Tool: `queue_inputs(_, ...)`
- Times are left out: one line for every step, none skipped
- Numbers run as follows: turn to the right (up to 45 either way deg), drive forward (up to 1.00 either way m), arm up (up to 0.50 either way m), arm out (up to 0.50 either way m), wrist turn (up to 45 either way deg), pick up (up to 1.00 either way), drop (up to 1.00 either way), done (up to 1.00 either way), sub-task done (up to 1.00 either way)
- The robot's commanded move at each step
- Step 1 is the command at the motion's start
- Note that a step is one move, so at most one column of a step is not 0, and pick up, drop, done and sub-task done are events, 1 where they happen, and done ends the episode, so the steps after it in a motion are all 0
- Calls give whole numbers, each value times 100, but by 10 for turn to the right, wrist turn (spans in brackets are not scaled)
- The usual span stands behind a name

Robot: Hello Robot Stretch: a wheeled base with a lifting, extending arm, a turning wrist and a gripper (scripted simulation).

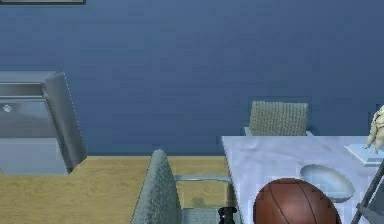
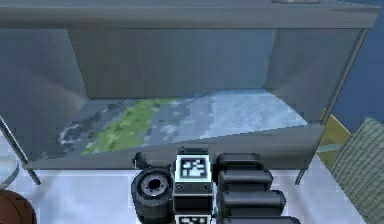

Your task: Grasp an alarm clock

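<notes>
Blue wall (image 1: 180, 60) is running behind the marble table (image 1: 250, 160) at the right. On this table a big grey box (image 2: 190, 60) is standing, a basketball (image 1: 295, 203) is lying near with a bowl (image 1: 327, 180) beside it, and the gripper (image 2: 152, 188) is showing before the box. I cannot tell whether it is holding anything, nor where the alarm clock is standing.

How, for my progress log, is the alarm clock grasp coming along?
Done: the robot is drawn up at the white table bearing a basketball. In hand: the claw is near a large grey open box. Left: the grasp itself; I cannot tell whether the claw holds anything.
</notes>
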Motion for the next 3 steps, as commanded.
queue_inputs(0, 0, -30, 0, 0, 0, 0, 0, 0)
queue_inputs(0, 0, 0, 0, 0, 100, 0, 0, 0)
queue_inputs(0, 0, 10, 0, 0, 0, 0, 0, 0)
